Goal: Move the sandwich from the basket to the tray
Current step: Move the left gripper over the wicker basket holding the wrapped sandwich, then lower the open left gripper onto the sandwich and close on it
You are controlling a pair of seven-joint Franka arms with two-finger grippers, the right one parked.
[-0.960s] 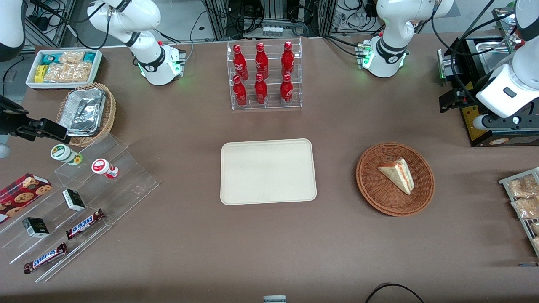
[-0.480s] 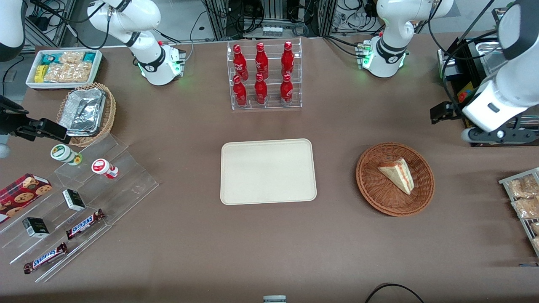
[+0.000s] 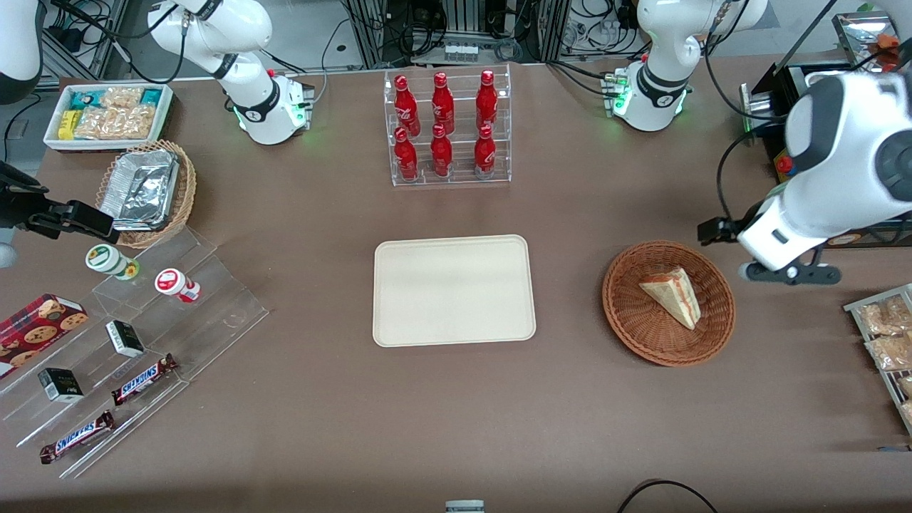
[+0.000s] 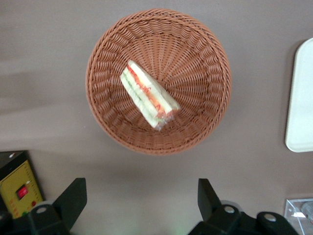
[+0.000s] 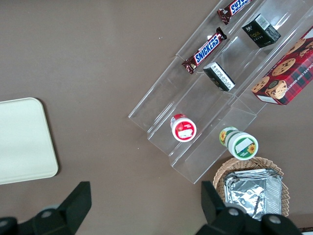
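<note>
- Two brown-wrapped bars (image 3: 142,379) on the clear acrylic steps (image 3: 178,320) read "SNICKERS".
- The sandwich (image 3: 672,296), a clear-wrapped white wedge with red-striped filling, lies in the round woven basket (image 3: 645,335).
- The smooth cream tray (image 3: 454,290) sits apart, toward the parked arm.
- The gripper (image 4: 139,200) hangs beside the basket, above the table, fingers (image 4: 73,198) spread wide, holding nothing.

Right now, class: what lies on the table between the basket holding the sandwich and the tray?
Nothing: the front view shows only bare brown tabletop between the basket with its sandwich and the tray. The gripper hangs beside the basket, fingers open.
</note>
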